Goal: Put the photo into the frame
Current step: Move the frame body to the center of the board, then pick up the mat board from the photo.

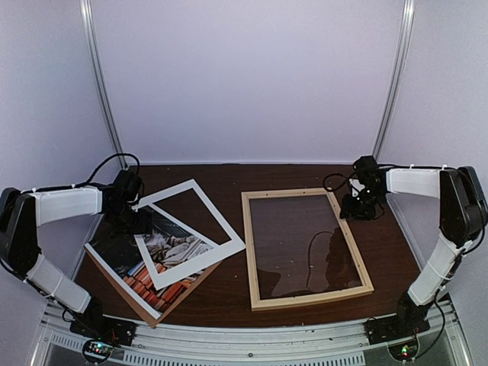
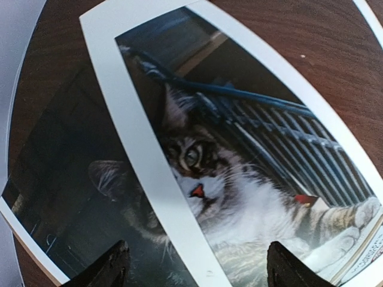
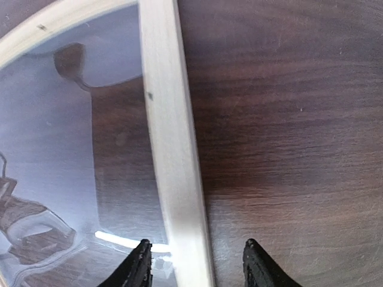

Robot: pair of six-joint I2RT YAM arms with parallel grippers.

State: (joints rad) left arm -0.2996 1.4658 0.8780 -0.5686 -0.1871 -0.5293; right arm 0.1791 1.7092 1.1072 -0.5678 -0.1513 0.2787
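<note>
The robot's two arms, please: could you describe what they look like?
The left arm and the right arm have white tubular links between black joints, with thin black cables looping beside them. The left gripper and the right gripper are black, each with two pointed fingers.

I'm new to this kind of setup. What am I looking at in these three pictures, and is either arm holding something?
Two robot arms are bolted at the near edge of a dark wooden table, each ending in a two-finger gripper. The wide picture comes from a fixed camera above and behind them. The other two come from wrist cameras, so the black tips at the bottom are each arm's own fingers. On the left, the photo of a cat lies on a brown backing board, with a white mat askew on top. On the right, the frame lies flat. The left gripper hovers open over the photo. The right gripper stands open astride a frame rail. Neither holds anything.
</note>
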